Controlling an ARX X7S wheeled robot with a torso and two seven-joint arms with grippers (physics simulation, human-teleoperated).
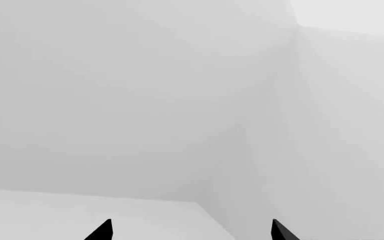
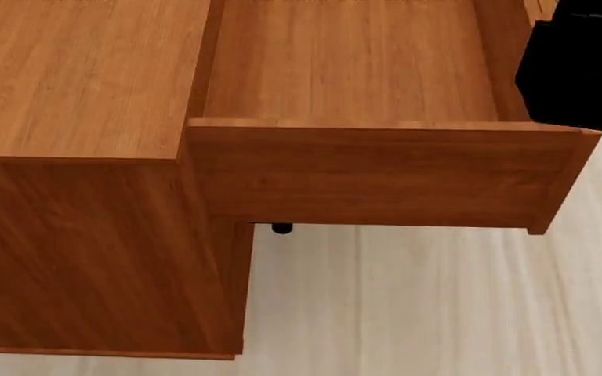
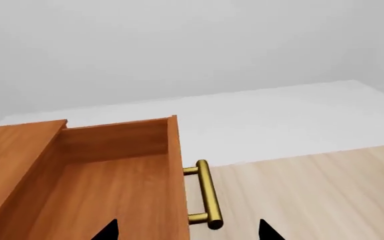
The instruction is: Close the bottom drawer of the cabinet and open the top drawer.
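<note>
The cabinet (image 2: 71, 78) is reddish-brown wood and fills the left of the head view. Its top drawer (image 2: 353, 63) stands pulled out to the right, empty inside. In the right wrist view the drawer's front panel (image 3: 176, 170) and brass bar handle (image 3: 207, 192) lie between the tips of my right gripper (image 3: 186, 231), which is open and touches neither. My right arm (image 2: 578, 70) shows black at the drawer's far end. The bottom drawer is hidden under the open one. My left gripper (image 1: 192, 231) is open and empty, facing white walls.
Pale plank floor (image 2: 437, 305) lies below and beside the open drawer. A small dark object (image 2: 281, 229) shows just under the drawer near the cabinet side (image 2: 92, 251). White walls meet in a corner (image 1: 272, 125) ahead of the left gripper.
</note>
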